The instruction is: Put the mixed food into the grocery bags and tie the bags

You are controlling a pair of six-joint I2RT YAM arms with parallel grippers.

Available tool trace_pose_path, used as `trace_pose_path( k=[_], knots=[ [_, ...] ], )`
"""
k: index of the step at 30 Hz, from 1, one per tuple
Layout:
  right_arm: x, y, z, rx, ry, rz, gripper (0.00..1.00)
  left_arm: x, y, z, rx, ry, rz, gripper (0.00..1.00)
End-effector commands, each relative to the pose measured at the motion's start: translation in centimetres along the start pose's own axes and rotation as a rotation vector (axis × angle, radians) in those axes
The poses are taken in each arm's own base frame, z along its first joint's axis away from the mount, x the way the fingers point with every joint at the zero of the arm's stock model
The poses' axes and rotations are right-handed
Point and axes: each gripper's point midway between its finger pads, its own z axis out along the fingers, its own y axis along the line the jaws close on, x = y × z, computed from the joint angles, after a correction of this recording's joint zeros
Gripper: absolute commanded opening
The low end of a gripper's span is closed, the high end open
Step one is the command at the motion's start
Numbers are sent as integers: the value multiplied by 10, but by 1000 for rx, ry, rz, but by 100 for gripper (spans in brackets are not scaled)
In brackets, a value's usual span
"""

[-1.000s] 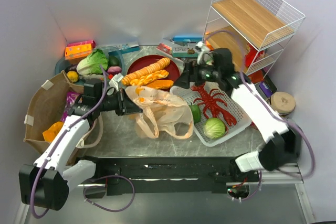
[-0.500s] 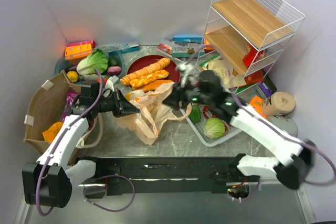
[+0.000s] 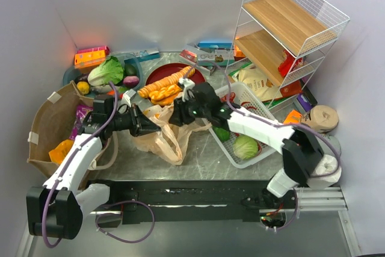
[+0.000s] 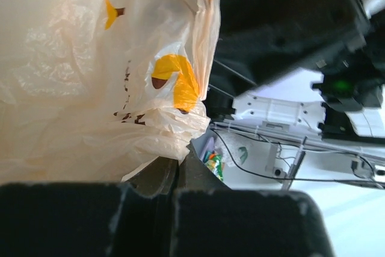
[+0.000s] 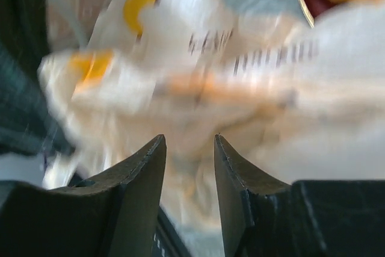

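The tan plastic bag (image 3: pixel 163 135) with orange marks lies crumpled at the table's middle. My left gripper (image 3: pixel 146 127) is shut on its left rim; in the left wrist view the film (image 4: pixel 90 88) bunches out of the closed jaws (image 4: pixel 175 170). My right gripper (image 3: pixel 178 114) is at the bag's right rim, and its jaws (image 5: pixel 189 139) stand half closed around blurred film (image 5: pixel 198 76). The brown paper bag (image 3: pixel 45 126) at left holds a purple packet (image 3: pixel 80 115) and an orange packet (image 3: pixel 61 148). A pale-green cabbage (image 3: pixel 245 147) sits in the basket, and the lettuce (image 3: pixel 106 70) is at the back left.
The white slotted basket (image 3: pixel 240 164) lies under my right arm. A red plate (image 3: pixel 157 71) with bread sits behind the bag. A wire shelf (image 3: pixel 289 22) stands at the back right, with a tape roll (image 3: pixel 323 115) beside it. Boxes line the back wall.
My right arm swung left from over the basket to the plastic bag and its jaws narrowed. The left gripper stayed shut on the bag, and the bag bunched up slightly toward the left.
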Motion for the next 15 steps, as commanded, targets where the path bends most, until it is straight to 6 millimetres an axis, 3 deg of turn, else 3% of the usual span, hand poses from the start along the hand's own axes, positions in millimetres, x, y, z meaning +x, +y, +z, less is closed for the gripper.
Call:
trace_pose_path(
  k=[1,4,7,8,11,15],
  knots=[
    [-30,1,34,2,-67,48,47,1,-29,-7,106,10,41,1],
    [-12,-25,61,95,-4,104,51,2,-45,-12,162,14,52,1],
    [2,-44,69,179,54,135,63,3,-64,-17,233,14,53,1],
    [0,-51,69,223,50,135,72,1,-71,-20,251,9,69,1],
    [15,-75,58,363,90,145,86,-7,-94,-28,275,-9,127,1],
    [35,-96,37,489,136,153,90,-19,-112,-38,247,-54,226,1]
  ],
)
